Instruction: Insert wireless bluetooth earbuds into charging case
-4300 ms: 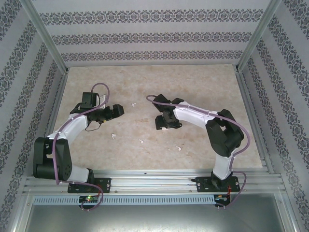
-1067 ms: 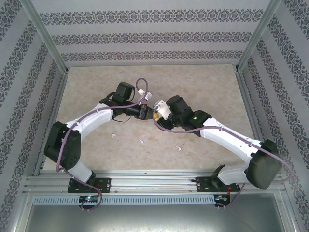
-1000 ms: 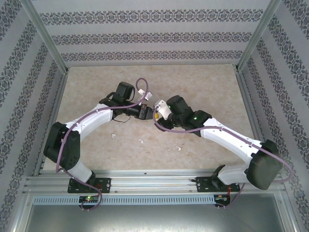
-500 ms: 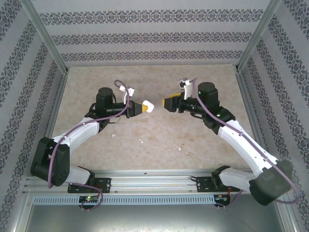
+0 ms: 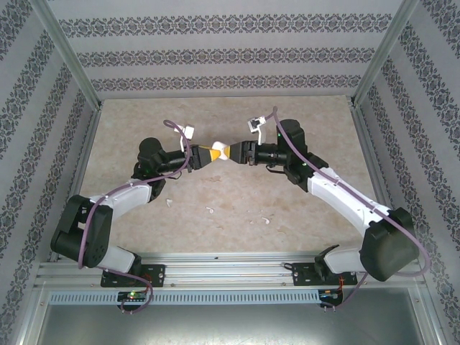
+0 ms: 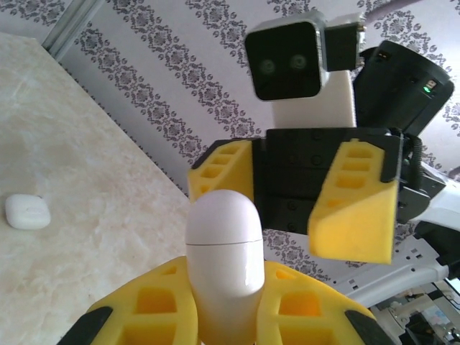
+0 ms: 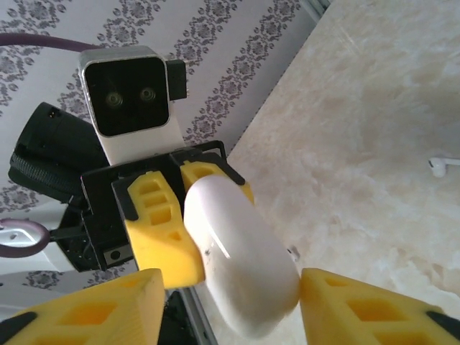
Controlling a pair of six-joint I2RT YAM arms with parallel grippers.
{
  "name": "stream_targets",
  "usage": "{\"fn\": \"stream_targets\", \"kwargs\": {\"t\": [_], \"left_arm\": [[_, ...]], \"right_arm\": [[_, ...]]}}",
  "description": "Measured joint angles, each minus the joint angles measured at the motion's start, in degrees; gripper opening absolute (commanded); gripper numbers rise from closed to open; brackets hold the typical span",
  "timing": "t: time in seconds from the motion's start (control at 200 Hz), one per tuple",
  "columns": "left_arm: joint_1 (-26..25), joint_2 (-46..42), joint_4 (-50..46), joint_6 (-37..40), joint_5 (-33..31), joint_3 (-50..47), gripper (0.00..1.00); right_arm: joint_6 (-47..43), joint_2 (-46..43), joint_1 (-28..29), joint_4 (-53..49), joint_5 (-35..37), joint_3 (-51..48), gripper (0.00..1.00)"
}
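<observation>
My left gripper (image 5: 215,152) is shut on a white charging case (image 5: 222,152) and holds it above the table, lid end outward. The case (image 6: 224,262) stands up between my yellow fingers (image 6: 147,313), its lid seam shut. My right gripper (image 5: 238,152) faces it head-on, open, with one finger on each side of the case's free end (image 7: 244,266). The right-hand finger (image 7: 374,309) is at the case's edge and the other one stands apart. Three tiny white earbuds (image 5: 169,203) (image 5: 210,210) (image 5: 265,221) lie on the table below. One earbud (image 7: 444,164) lies beyond the case.
A second white case (image 6: 27,211) lies flat on the marble tabletop (image 5: 302,122). Patterned walls and metal posts (image 5: 68,54) close in the back and sides. Both arms arch over the middle of the table, with a metal rail (image 5: 230,269) along the near edge.
In the last half second both grippers have moved toward each other. The right gripper has come up round the free end of the case, which the left gripper still holds.
</observation>
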Motion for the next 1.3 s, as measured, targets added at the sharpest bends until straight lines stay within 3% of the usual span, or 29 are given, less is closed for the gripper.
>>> {"fn": "stream_targets", "kwargs": {"t": [0.27,0.455,0.575,0.679,0.934,1.109,1.299], "left_arm": [[0.04,-1.40,0.50,-1.14,1.01,0.00,0.00],[0.61,-1.64,0.63,-2.43,1.51,0.59,0.00],[1.05,-2.73,-4.02,-1.36,2.34,2.80,0.02],[1.07,-5.46,-11.13,2.34,2.32,4.70,0.12],[0.70,-9.20,-23.23,9.46,3.13,7.30,0.51],[0.76,-10.71,-29.62,12.13,5.03,8.15,0.43],[0.81,-10.58,-29.57,11.50,8.33,9.01,0.43]], "right_arm": [[3.61,3.15,0.00,4.02,-3.37,1.44,0.37],[6.16,4.85,-0.33,7.89,-6.23,2.08,0.21],[6.27,5.05,-0.57,9.51,-7.32,2.49,0.12],[5.97,5.01,-0.66,10.29,-8.70,3.26,0.06],[-0.13,4.42,0.50,5.95,-10.10,5.01,0.03],[-7.67,3.54,1.16,-2.69,-9.40,6.60,0.02],[-14.32,0.90,1.38,-10.10,-7.54,8.63,0.02]]}}
